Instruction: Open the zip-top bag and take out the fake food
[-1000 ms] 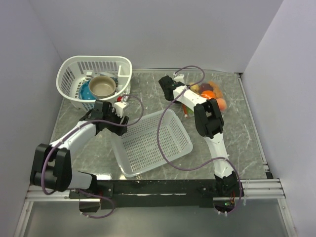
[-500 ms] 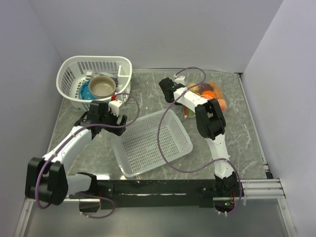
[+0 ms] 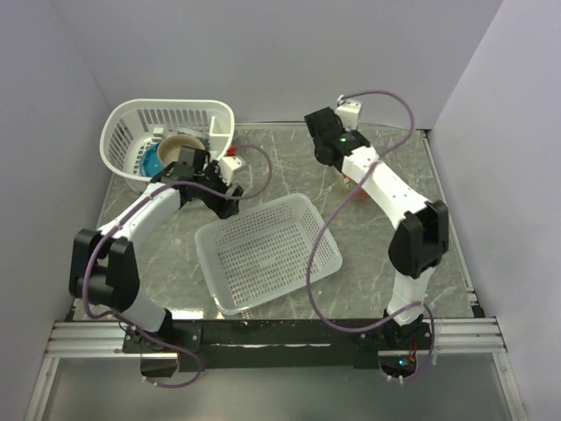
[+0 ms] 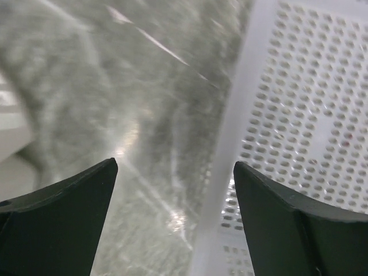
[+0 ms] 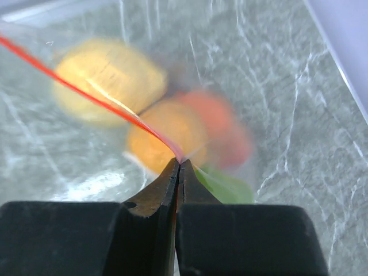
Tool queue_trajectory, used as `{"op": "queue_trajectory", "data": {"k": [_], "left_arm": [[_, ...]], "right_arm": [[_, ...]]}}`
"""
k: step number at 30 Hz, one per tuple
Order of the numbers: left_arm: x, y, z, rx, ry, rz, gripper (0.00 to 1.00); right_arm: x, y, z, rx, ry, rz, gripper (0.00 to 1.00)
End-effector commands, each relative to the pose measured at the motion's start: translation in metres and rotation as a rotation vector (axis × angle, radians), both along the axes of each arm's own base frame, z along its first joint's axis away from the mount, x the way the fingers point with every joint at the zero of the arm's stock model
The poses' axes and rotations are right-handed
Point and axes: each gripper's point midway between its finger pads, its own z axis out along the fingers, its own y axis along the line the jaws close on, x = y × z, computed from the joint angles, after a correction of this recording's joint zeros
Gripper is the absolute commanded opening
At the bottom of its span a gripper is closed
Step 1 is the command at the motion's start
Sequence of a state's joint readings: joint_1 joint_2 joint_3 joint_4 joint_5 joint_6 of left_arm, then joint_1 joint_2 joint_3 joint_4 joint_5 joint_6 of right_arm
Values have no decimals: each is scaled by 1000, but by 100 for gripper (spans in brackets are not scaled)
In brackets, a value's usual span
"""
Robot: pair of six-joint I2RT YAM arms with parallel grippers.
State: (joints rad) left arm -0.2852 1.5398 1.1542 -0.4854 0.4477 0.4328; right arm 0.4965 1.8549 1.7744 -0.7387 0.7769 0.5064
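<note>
Your grey marbled table (image 3: 447, 189) sat between pale walls (image 3: 289, 53). Your right gripper (image 5: 178, 165), stretched toward the back, pinched the bag (image 5: 109, 103) by its zip, fake food (image 5: 103, 75) inside; your left gripper (image 4: 172, 169) hung spread beside the basket (image 4: 299, 115).

Pale lilac walls (image 3: 289, 53) enclose a grey marbled tabletop (image 3: 456, 254); the light is even.

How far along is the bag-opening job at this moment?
Done: the right gripper is shut on the orange-red zip strip of the clear plastic zip-top bag. In hand: that pinch only; the left gripper is open and empty beside the white mesh basket. Left: opening the bag and taking out the yellow, orange and peach toy food inside.
</note>
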Motion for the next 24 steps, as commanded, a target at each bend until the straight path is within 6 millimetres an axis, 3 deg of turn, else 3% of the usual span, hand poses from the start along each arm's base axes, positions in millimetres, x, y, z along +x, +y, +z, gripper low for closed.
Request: {"op": "queue_trajectory", "data": {"k": [1,5,7,8,10,11,12,13,18,23,24], "left_arm": [[-27,-20,-23,23,91,-139,90],[-43,-33,-31,46,120,-216,95],[-40,-33,-33,61,104,-210,95],[-38,-34,-34,65,97,-201,88],[-28,-34,-39,76,90,-158,62],[-25,-34,-42,80,95,-143,25],[-15,-35,-43,83,81,-120,8],[-12,-36,-45,75,98,-71,1],[3,-48,-41,13,111,69,1],[4,-80,-30,-93,203,152,1],[3,-86,-37,-99,235,167,1]], "right_arm": [[-3,-13,66,65,-132,-11,0],[-6,-25,109,95,-194,-8,0],[-8,-27,128,105,-225,-2,0],[-10,-28,136,110,-240,0,0],[-13,-31,150,113,-264,-7,0],[-18,-34,159,116,-284,-14,0],[-20,-39,165,107,-300,-28,0],[-25,-42,176,114,-324,-27,0],[-37,-55,215,111,-409,-31,0],[-45,-59,233,143,-430,-6,0],[-46,-60,230,145,-423,0,0]]}}
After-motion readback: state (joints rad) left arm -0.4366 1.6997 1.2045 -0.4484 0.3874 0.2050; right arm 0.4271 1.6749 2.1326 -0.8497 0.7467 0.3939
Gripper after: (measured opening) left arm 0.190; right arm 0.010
